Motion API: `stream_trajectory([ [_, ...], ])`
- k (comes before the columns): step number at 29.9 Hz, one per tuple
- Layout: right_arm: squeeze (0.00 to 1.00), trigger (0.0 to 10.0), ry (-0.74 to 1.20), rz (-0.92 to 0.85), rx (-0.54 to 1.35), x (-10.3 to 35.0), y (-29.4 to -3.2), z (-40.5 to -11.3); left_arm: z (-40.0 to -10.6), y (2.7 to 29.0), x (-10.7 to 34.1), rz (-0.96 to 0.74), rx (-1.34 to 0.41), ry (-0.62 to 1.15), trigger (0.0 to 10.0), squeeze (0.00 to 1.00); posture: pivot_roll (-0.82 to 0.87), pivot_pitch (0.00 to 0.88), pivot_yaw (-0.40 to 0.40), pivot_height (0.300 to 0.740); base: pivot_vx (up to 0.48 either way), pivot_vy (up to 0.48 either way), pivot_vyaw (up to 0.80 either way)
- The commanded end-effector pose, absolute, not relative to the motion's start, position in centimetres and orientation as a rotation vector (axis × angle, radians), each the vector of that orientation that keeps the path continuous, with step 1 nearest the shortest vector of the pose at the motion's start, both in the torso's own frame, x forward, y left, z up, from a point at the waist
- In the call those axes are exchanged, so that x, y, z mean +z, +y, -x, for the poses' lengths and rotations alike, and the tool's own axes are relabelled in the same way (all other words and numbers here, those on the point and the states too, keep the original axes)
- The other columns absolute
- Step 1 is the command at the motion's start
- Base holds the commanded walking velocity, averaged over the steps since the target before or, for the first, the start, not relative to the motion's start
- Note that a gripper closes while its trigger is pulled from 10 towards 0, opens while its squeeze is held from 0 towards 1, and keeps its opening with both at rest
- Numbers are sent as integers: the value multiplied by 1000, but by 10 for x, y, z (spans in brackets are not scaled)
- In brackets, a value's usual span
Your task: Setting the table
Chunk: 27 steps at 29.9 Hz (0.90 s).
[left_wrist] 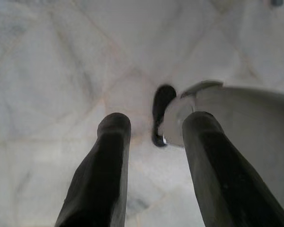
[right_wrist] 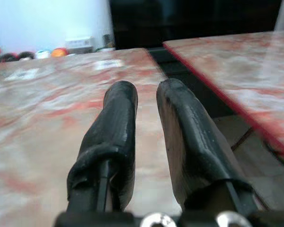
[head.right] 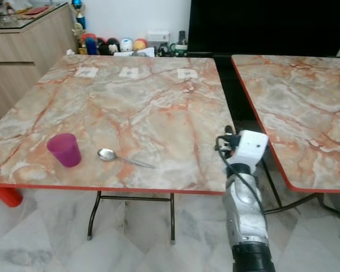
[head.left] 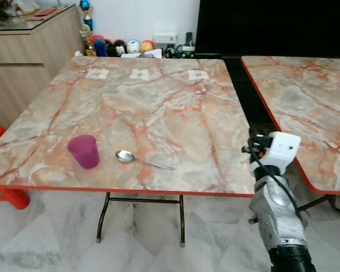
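Pink cup [head.left: 84,151] upright near the front edge of the marble table [head.left: 158,107] with spoon [head.left: 140,160] just beside it, both well apart from right gripper [right_wrist: 144,101], empty, fingers slightly parted, at the table's right front corner; left gripper [left_wrist: 154,125] empty, spread over floor.

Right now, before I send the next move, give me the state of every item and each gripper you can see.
Purple cup: upright on the marble table, apparently empty.
Spoon: lying flat beside the cup, apart from it, bowl toward the cup.
Right gripper: fingers slightly parted, holding nothing, at the table's right edge.
Left gripper: open, empty, pointing down at the floor.
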State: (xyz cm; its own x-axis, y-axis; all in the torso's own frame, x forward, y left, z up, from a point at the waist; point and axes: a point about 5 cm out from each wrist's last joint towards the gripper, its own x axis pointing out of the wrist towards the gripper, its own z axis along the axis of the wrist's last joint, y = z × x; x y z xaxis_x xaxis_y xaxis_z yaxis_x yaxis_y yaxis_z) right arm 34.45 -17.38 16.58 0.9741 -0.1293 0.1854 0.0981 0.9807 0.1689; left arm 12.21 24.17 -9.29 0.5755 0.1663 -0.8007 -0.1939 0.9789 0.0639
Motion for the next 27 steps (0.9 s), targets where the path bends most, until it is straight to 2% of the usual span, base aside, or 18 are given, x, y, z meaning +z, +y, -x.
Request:
stream_trajectory([
  [1,0,10000,-210,-162,-92,170,-166,-346,-111,245,-96,31,224,970,10000,0,83,126,-37,740,0,375,0],
  [13,0,10000,-210,-165,-91,171,-166,-347,-112,244,-96,35,231,967,10000,0,88,135,-40,740,0,354,0],
  [27,0,10000,-206,-165,-92,170,-166,-346,-111,245,-96,30,226,964,10000,0,94,143,-39,740,0,0,0],
])
